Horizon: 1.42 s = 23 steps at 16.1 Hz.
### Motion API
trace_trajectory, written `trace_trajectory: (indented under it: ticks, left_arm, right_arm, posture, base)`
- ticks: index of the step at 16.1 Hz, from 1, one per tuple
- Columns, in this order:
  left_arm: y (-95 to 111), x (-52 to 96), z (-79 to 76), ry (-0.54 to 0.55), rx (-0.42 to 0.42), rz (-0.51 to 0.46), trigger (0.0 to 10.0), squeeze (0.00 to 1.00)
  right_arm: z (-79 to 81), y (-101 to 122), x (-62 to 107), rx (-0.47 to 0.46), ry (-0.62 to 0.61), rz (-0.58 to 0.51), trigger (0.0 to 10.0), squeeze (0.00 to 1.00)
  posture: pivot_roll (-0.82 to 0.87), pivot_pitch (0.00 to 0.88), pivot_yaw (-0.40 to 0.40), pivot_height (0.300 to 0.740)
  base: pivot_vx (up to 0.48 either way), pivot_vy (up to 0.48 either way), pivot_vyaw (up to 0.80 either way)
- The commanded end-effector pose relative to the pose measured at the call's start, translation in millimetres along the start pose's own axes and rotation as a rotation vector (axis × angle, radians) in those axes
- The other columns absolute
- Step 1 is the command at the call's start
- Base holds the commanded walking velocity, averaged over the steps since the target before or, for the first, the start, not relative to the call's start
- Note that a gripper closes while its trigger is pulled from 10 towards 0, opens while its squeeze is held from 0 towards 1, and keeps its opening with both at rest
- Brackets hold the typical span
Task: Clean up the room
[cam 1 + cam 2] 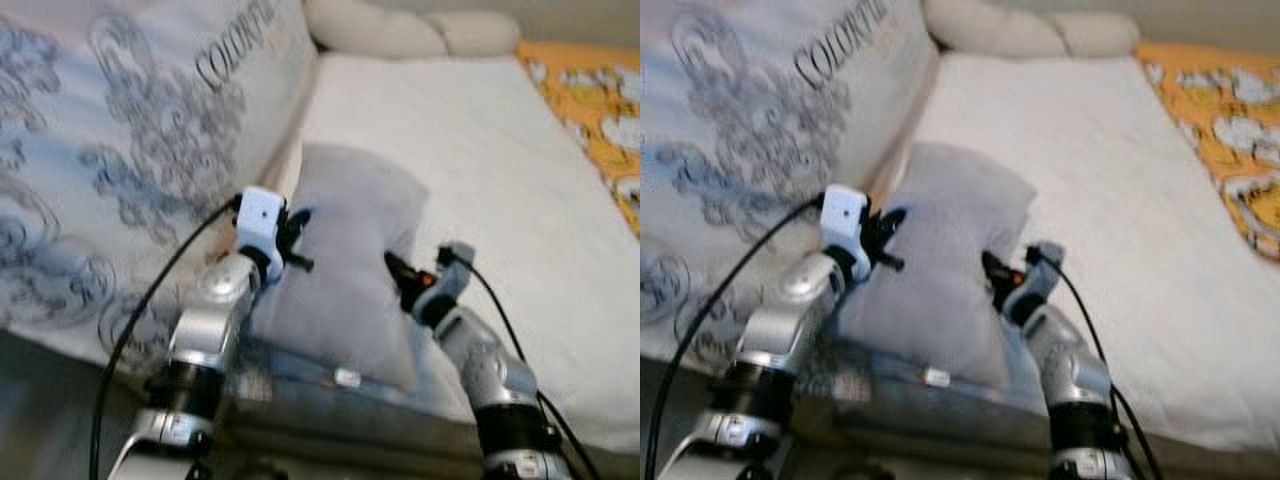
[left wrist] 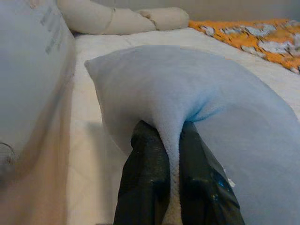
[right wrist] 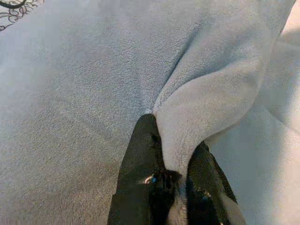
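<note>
The left gripper (image 2: 171,154) and right gripper (image 3: 176,159) each pinch a fold of the grey pillow (image 1: 350,260), which they hold up above the near edge of the white mattress (image 1: 480,170). A large patterned cushion (image 1: 120,140) flanks the bed's left side; an orange blanket (image 1: 600,110) covers its far right corner.
</note>
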<state>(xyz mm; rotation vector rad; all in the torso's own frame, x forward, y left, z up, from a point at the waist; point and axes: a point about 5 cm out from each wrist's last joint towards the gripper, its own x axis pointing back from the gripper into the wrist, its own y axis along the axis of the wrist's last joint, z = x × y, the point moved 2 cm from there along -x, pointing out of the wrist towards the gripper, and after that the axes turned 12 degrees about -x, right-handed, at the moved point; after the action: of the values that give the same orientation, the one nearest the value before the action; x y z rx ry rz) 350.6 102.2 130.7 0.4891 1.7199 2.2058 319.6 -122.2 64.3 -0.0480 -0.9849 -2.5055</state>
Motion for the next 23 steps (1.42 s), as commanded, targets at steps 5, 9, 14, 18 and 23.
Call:
trace_trajectory:
  ticks: [5, 9, 14, 18, 23]
  left_arm:
    - [10, -2.8, 9.0, 0.002, -0.045, -0.038, 10.0, 0.00]
    - [14, -10.2, 7.1, -0.045, -0.130, -0.048, 10.0, 0.00]
    - [18, -25.6, 14.9, -0.074, -0.328, -0.029, 10.0, 0.00]
    - [26, -31.6, 53.3, 0.057, -0.434, 0.029, 10.0, 0.00]
    - [21, -18.7, 94.2, 0.210, -0.494, 0.099, 10.0, 0.00]
  right_arm:
    - [4.8, 2, -2.3, -0.016, 0.018, -0.016, 10.0, 0.00]
    - [-3.8, 4, 0.3, -0.009, 0.002, -0.052, 10.0, 1.00]
    - [-20.7, 12, 6.7, 0.139, -0.035, -0.043, 10.0, 1.00]
    - [-16.4, 17, 26.6, 0.317, 0.184, 0.152, 10.0, 1.00]
    - [13.6, 35, 48.4, 0.412, 0.460, 0.238, 10.0, 1.00]
  posture:
    - [-0.02, 0.000, 0.000, 0.740]
    - [-0.02, 0.000, 0.003, 0.740]
    - [-0.03, 0.000, 0.005, 0.740]
    - [-0.04, 0.000, 0.022, 0.740]
    - [-0.04, 0.000, 0.024, 0.740]
  base:
    - [0.328, 0.000, 0.00]
    - [0.000, 0.000, 0.00]
    - [0.000, 0.000, 0.00]
    - [0.000, 0.000, 0.00]
    - [0.000, 0.000, 0.00]
